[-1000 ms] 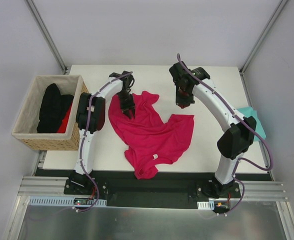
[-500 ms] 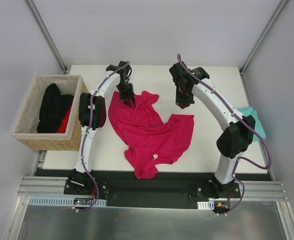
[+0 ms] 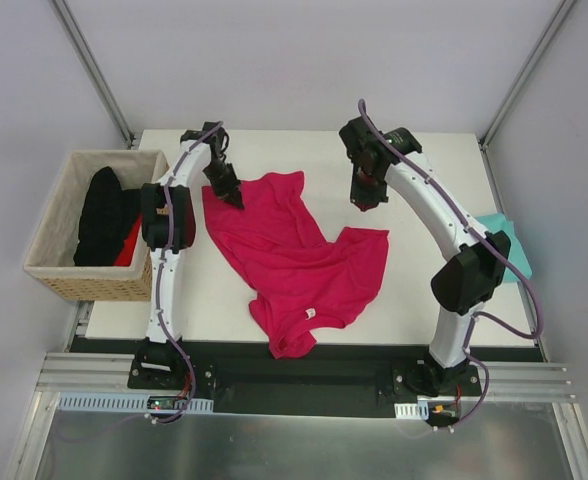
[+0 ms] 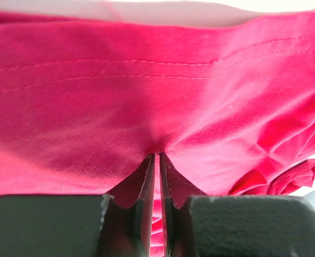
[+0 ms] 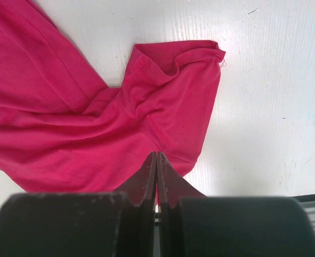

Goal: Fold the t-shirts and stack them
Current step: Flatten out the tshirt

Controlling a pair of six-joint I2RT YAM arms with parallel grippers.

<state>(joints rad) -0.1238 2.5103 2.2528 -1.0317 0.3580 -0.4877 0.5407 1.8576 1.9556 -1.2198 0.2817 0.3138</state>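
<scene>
The crimson-pink t-shirt (image 3: 294,260) lies crumpled on the white table (image 3: 424,290), with its white neck label (image 3: 310,314) near the front edge. My left gripper (image 3: 231,196) is shut on the shirt's far left hem. In the left wrist view the cloth (image 4: 147,80) bunches at the closed gripper (image 4: 157,156). My right gripper (image 3: 364,202) is shut and empty, held above the table just behind the shirt's right sleeve. The right wrist view shows the shirt (image 5: 93,123) below the gripper (image 5: 156,153). The teal t-shirt (image 3: 504,245) lies at the table's right edge, partly behind the right arm.
A wicker basket (image 3: 74,280) stands off the table's left side and holds black cloth (image 3: 102,215) and some red cloth. Metal frame posts rise at the table's back corners. The arm bases sit at the near edge.
My left gripper has moved left and toward the back, pulling the pink shirt's hem with it and spreading that side. The right arm has barely moved.
</scene>
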